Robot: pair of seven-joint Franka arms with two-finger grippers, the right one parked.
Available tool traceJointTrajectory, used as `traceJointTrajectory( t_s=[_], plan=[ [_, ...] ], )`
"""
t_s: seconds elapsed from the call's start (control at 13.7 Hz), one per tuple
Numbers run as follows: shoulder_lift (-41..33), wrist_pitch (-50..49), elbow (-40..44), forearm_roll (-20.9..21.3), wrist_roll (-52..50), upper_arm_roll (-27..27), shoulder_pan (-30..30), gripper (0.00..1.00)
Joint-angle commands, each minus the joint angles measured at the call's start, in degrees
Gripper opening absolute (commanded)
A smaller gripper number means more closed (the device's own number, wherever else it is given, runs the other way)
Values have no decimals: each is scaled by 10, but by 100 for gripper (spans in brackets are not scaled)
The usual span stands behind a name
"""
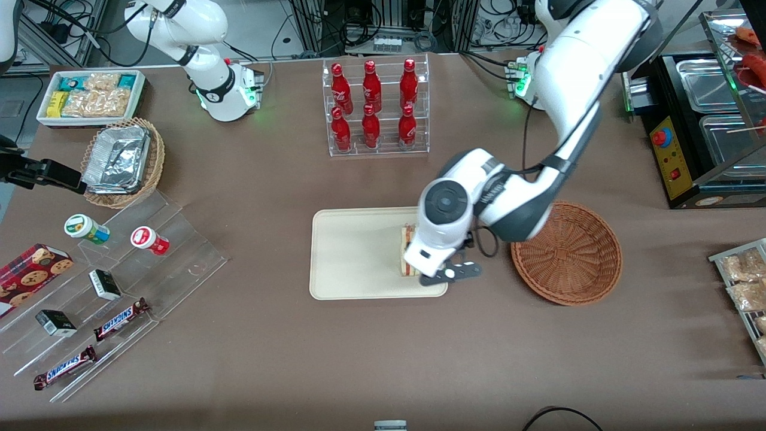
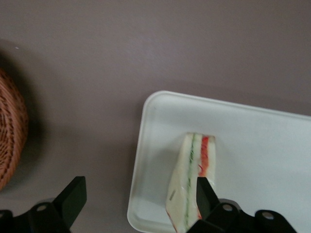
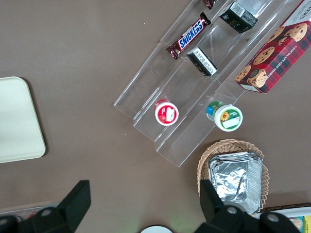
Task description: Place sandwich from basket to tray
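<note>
Front view: the left arm's gripper point(image 1: 450, 274) hangs over the flat cream-coloured rectangular tray point(image 1: 353, 254), at the tray's edge nearest the round reddish-brown woven wicker basket point(image 1: 567, 252).
Jaws: spread wide, holding nothing; in the left wrist view the gripper point(image 2: 138, 196) has one finger point(image 2: 73, 198) over bare brown counter point(image 2: 146, 53) and the other above the sandwich's edge.
Sandwich: the small triangular wedge of pale bread with red and green filling point(image 2: 193, 180) lies flat on the tray point(image 2: 262, 155), close to its low rim; in the front view the sandwich point(image 1: 409, 250) is mostly hidden under the wrist.
Basket: it holds nothing and sits on the counter just beside the tray, toward the working arm's end, with a strip of brown counter between them.
Open room: most of the tray surface toward the parked arm's end is bare, and so is the counter point(image 1: 383, 353) nearer the front camera.
Rack: a clear acrylic rack of red bottles point(image 1: 376, 108) stands farther from the front camera than the tray, well apart.
</note>
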Motion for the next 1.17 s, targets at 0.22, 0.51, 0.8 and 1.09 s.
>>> traceJointTrajectory(
  t_s=[0.22,0.51,0.8,1.09],
  plan=[
    [-53,-37,-11,-23,46,-1,105,100],
    [-88,-90,-12,-46,203,-1,188,100],
    [-127,-148,-12,-62,308,-1,246,100],
    [-147,-156,-10,-65,302,2,248,100]
  ],
)
